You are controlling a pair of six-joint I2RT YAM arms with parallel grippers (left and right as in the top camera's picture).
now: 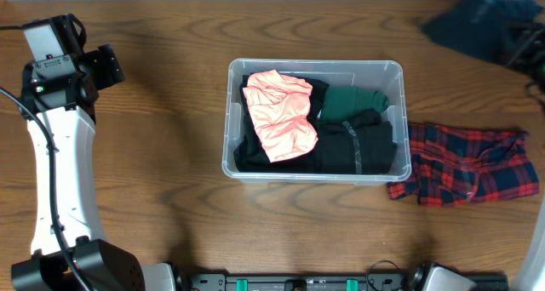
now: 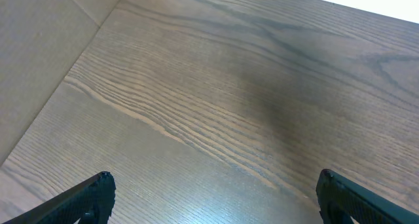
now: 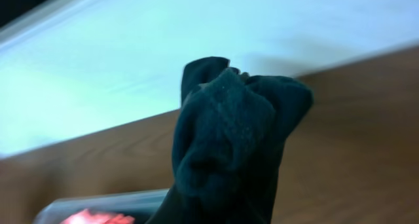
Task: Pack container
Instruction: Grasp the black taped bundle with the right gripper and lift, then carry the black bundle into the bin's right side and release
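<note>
Counter (image 1: 170,197): brown wood, pronounced grain, matt finish. Container (image 1: 315,63): clear smooth plastic with slight gloss, holding soft folded cloth, the pink piece (image 1: 279,114) crinkled. Plaid cloth (image 1: 468,163) at its 3 o'clock: woven, matt.

Clear container (image 1: 315,175) holding pink garment (image 1: 279,114), plaid cloth (image 1: 467,165) beside, dark cloth (image 1: 473,20) top right

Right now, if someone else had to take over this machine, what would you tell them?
The left gripper: jaws open, empty, over bare table.
The right gripper: jaws hidden behind the dark blue garment bunched before its camera; probably gripping it, unconfirmed.
Done: the container holds a pink garment, a green garment and black clothing.
Left: the dark blue garment and the plaid cloth, the latter lying beside the container's right side, are not yet packed.
</note>
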